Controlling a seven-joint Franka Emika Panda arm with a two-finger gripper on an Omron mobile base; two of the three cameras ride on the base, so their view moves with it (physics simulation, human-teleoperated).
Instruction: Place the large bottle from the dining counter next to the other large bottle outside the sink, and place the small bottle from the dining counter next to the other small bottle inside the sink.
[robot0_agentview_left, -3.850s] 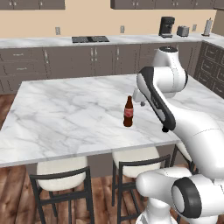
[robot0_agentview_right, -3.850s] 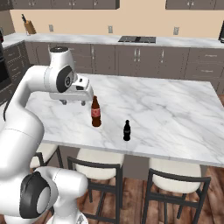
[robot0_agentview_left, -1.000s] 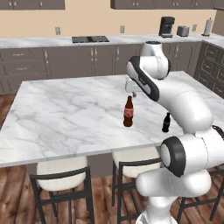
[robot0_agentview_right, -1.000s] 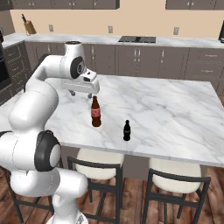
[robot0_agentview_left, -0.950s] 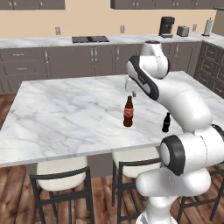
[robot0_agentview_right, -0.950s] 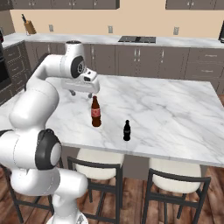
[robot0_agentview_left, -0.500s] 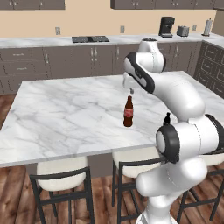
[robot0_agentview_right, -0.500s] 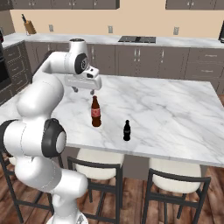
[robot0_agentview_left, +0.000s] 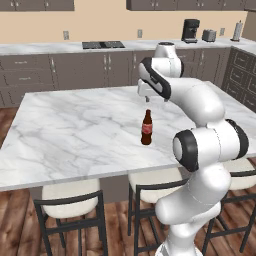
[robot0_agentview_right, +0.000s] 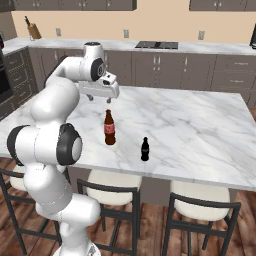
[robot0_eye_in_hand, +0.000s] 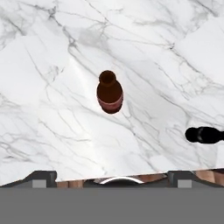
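The gripper (robot0_agentview_right: 99, 98) hangs above the dining counter (robot0_agentview_right: 200, 135) with its 2 fingers spread wide apart and nothing between them. In the right base view it sits up and slightly behind the large bottle (robot0_agentview_right: 109, 128), clear of it.

The large bottle (robot0_agentview_left: 146, 128) is brown with a red label and stands upright on the marble, its long axis vertical and its neck pointing straight up. In the hand view the large bottle (robot0_eye_in_hand: 109, 92) appears almost end-on from above, cap toward the camera, near the middle of the picture.

The small bottle (robot0_agentview_right: 145, 149) is dark, nearly black, and also stands upright with its neck up. It is nearer the front edge of the counter, well apart from the large one, on the side away from the arm in the right base view. In the hand view the small bottle (robot0_eye_in_hand: 204, 134) sits at the right edge.

The dining counter (robot0_agentview_left: 70, 135) is a white marble slab with grey veins. 3 stools (robot0_agentview_right: 198, 210) with pale cushions and dark frames are tucked under its near edge. Behind it runs a wall of dark grey cabinets (robot0_agentview_left: 95, 70) under a pale worktop, with a cooktop (robot0_agentview_left: 103, 44), a coffee machine (robot0_agentview_left: 190, 30) and a toaster (robot0_agentview_left: 209, 35). A knife block (robot0_agentview_right: 33, 30) stands at the far left in the right base view. The floor is brown wood.
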